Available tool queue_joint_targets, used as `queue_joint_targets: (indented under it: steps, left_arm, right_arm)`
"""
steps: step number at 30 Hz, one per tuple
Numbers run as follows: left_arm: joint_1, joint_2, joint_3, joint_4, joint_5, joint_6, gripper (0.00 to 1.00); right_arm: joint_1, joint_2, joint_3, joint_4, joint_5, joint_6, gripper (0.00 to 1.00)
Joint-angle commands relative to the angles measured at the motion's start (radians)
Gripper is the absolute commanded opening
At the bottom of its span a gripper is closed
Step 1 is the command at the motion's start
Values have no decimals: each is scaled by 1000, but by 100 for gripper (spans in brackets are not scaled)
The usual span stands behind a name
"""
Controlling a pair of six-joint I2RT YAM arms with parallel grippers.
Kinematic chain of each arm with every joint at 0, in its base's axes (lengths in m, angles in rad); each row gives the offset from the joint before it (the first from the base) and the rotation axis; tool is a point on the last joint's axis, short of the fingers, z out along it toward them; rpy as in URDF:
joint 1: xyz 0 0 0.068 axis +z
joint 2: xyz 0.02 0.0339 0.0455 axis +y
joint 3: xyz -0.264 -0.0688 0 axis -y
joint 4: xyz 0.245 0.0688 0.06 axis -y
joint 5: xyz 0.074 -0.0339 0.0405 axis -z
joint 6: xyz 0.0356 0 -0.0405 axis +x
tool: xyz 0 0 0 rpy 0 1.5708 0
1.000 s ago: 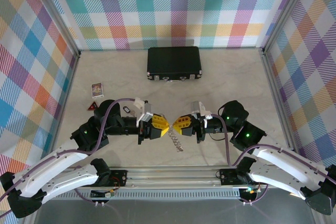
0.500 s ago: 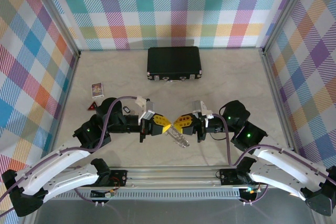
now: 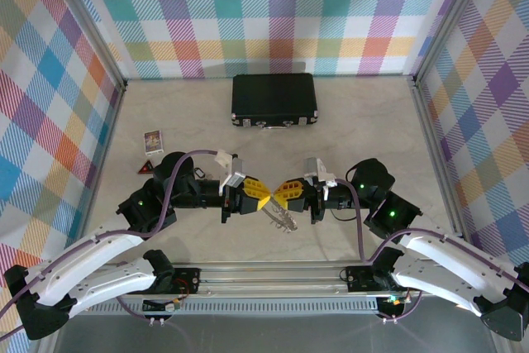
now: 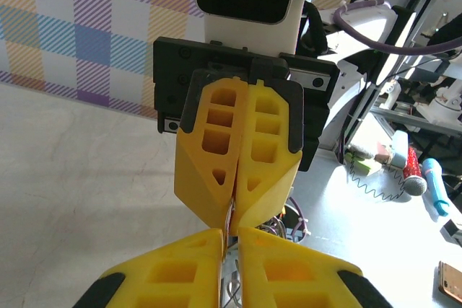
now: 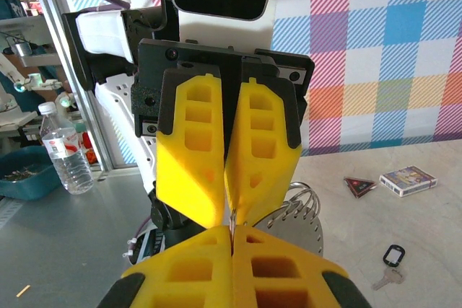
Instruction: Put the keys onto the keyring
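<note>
The keys [image 3: 283, 219] hang as a silvery bunch well above the table, under the spot where both grippers meet tip to tip. My left gripper [image 3: 263, 197] comes in from the left, its yellow fingers [image 4: 173, 272] nearly together with thin metal of the bunch between them. My right gripper [image 3: 278, 193] faces it, shut on the same bunch; its tips [image 5: 232, 230] pinch a thin wire. Behind them the keys [image 5: 299, 221] show as a round perforated wreath with wire loops. The keyring [image 5: 393, 255], a small dark oval loop, lies on the table beyond the left arm with one loose key beside it.
A black case [image 3: 274, 99] lies shut at the back centre. A small card box [image 3: 152, 140] and a red triangle [image 3: 145, 169] lie at the left, near the left arm's elbow. Checked walls close in three sides; a metal rail runs along the near edge.
The left arm has slid right, bringing its fingers up against the right gripper's. The keys, earlier dangling as a long chain, now hang in a tighter bunch under the tips.
</note>
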Motion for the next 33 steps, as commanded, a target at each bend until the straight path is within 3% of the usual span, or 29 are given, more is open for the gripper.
queue_joint_targets:
  steps: [1, 10, 17, 25, 26, 28, 29, 33]
  left_arm:
    - [-5, 11, 35, 44, 24, 10, 15]
    - [-5, 34, 47, 33, -1, 41, 13]
    - [-5, 43, 62, -20, -32, 92, 0]
    - [-5, 33, 83, -61, -27, 118, 0]
    - [-6, 28, 85, -67, -30, 121, 3]
    - [-5, 16, 84, -79, -42, 124, 23]
    - [-5, 10, 86, -85, -48, 126, 28]
    - [-6, 0, 87, -110, -63, 134, 33]
  right_arm:
    - [10, -4, 21, 50, -12, 3, 0]
    - [10, -1, 24, 45, -18, 6, 0]
    - [11, 3, 29, 38, -9, 3, 0]
    - [11, 2, 30, 22, 9, -2, 0]
    - [11, 0, 30, 20, 10, -2, 0]
    - [11, -4, 32, 15, 10, -3, 0]
    - [11, -5, 32, 14, 10, -3, 0]
    - [11, -6, 30, 9, 11, -8, 0]
